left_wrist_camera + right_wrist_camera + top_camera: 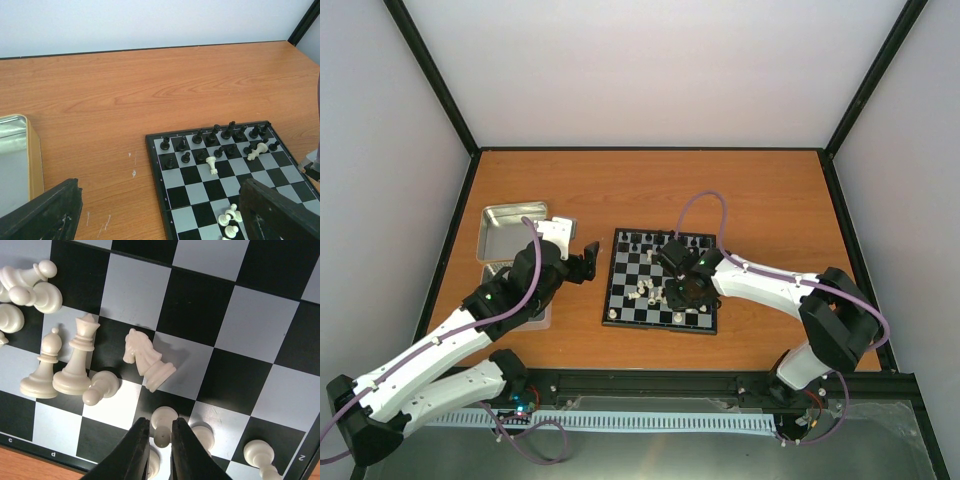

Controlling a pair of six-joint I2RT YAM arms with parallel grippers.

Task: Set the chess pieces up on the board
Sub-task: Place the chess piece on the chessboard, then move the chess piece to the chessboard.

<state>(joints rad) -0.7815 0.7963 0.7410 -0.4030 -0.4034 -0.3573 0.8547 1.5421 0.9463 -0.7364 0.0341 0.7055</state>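
The board (611,290) lies mid-table. Black chess pieces (215,135) stand in its two far rows, with a white piece (259,149) among them and another white one (212,164) tipped just in front. My right gripper (161,432) is low over the near rows, shut on the head of an upright white pawn (164,419). A white knight (147,360) and a pawn (100,387) lie toppled beside it. A tall white piece (77,362) and a bishop (44,365) lie to the left. My left gripper (160,210) is open and empty, just left of the board.
A shiny metal tray (505,225) sits at the far left, under my left arm. More white pawns (260,455) stand in the near row. A cluster of toppled white pieces (229,216) lies mid-board. The right arm (770,285) reaches across from the right.
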